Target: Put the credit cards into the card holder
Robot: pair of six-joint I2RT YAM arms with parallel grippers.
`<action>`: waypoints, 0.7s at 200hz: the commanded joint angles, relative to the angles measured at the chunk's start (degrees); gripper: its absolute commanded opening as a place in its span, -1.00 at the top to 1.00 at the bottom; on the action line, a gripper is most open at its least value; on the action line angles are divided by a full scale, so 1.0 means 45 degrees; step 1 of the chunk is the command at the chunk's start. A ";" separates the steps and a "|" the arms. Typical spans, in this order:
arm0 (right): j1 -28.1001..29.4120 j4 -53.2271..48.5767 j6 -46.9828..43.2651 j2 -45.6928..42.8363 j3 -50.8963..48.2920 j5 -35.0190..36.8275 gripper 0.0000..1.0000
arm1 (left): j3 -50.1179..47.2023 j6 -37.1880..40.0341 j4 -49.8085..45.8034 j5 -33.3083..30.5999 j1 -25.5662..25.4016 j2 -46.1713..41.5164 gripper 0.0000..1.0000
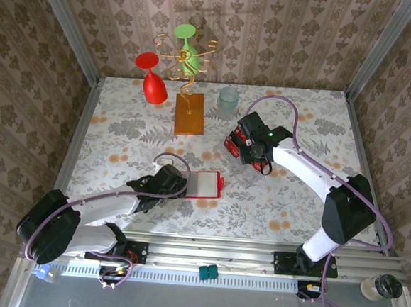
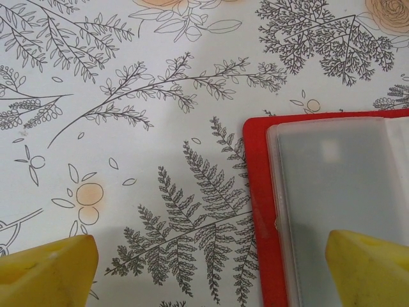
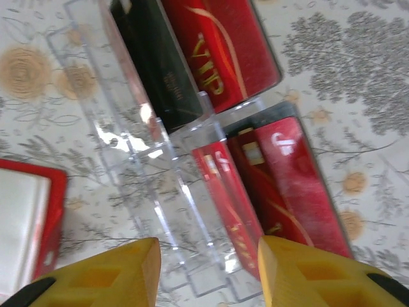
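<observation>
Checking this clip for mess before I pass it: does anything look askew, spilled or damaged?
Only the credit cards stand out: in the clear tray they sit jumbled, leaning at different angles against the dividers rather than stacked. The card holder lies open and flat. Nothing looks spilled or broken.

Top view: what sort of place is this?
Likely a robot test booth: wallpapered panels box in one table, with a left arm and right arm bolted to a metal rail.
</observation>
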 commanded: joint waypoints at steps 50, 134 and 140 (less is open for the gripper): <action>-0.0244 -0.1117 -0.1224 0.1262 0.0808 0.1258 0.21 | 0.0298 -0.0144 -0.0366 -0.0028 -0.0123 -0.0343 -0.86; -0.0322 -0.0911 -0.1278 0.1557 0.0735 0.0460 0.52 | 0.0356 -0.0107 -0.0465 -0.0167 -0.0133 -0.0399 -0.87; -0.0312 -0.0912 -0.1302 0.1535 0.0732 0.0444 0.55 | 0.0375 -0.0106 -0.0465 -0.0169 -0.0140 -0.0395 -0.87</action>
